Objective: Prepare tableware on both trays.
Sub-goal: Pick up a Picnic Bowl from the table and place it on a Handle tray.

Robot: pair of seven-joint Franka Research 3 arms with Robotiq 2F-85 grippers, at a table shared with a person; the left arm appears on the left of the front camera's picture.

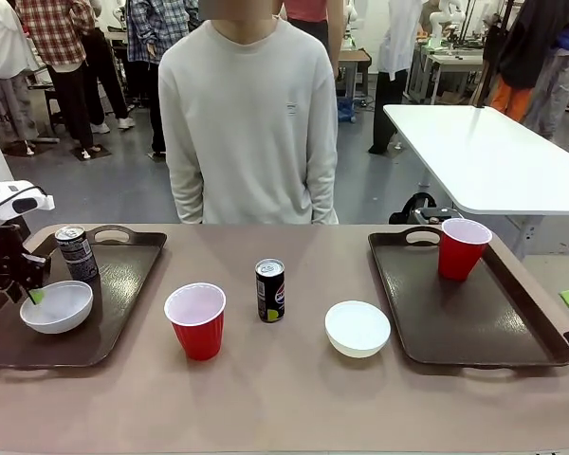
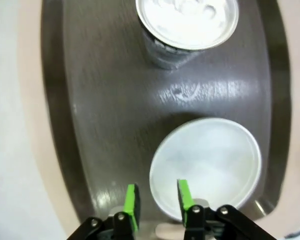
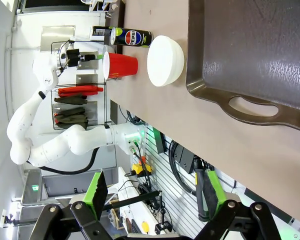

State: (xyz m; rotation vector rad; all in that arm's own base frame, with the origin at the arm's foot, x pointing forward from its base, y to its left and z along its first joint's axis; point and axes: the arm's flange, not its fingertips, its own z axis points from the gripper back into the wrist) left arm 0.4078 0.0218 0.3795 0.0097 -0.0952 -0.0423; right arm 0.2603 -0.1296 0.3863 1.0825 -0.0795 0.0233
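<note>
The left gripper [image 2: 158,201] stands partly open at the near left of the left tray [image 1: 123,284], its green pads [image 2: 132,205] astride the rim of the white bowl [image 1: 57,308] without pinching it; a can [image 1: 75,253] stands just beyond, toward the tray's far edge. The right gripper [image 3: 154,191] hangs wide open and empty off the table's [image 1: 294,398] edge near the right tray [image 1: 493,322], which carries a red cup [image 1: 463,248] at its far edge, with open floor nearer. Between the trays a second cup [image 1: 195,320], a second can [image 1: 270,290] and a white bowl [image 1: 357,328] stand apart.

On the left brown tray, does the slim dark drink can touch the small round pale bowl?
Apart. The left wrist view shows bare tray between can and bowl.
</note>
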